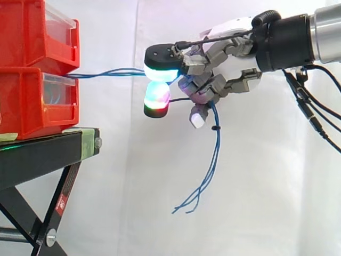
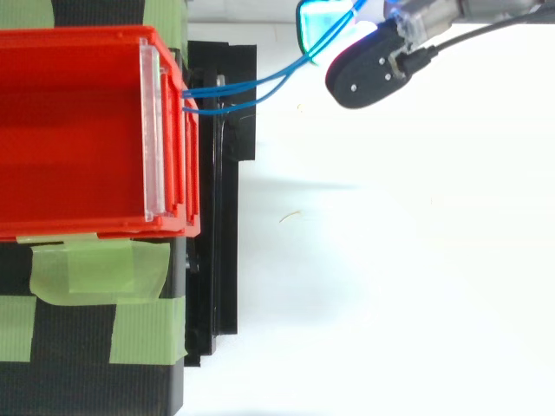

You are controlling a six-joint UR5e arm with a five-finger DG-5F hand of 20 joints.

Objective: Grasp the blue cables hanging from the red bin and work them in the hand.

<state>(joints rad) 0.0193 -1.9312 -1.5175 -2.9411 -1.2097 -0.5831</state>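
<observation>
**Hand.** The hand point(image 1: 218, 53) enters from the right in the side view and sits level with the seam between the two bins, well clear of them. Its fingers are curled and clamped on the blue cables point(image 1: 112, 72). One fingertip pad point(image 1: 161, 74) glows cyan-white directly above a second pad point(image 1: 157, 98) that glows magenta, green and red. In the top view the hand point(image 2: 373, 62) lies at the far right, with the cables running up to a cyan pad.

**Cables.** The blue cables leave the front of the lower red bin point(image 1: 26, 106) and run to the right, nearly level and off the surface, to the fingertip pads. Past the fingers, the free ends hang down below the hand and splay apart at the bottom. A small dark tie point(image 1: 214, 128) sits on the hanging section. In the top view the strands point(image 2: 251, 87) leave the bin front and angle toward the far right.

**Support.** The upper red bin point(image 1: 32, 32) is stacked on the lower one. Both rest on the black stand point(image 1: 37, 154). Green tape point(image 2: 87, 269) is fixed to the stand top.
</observation>
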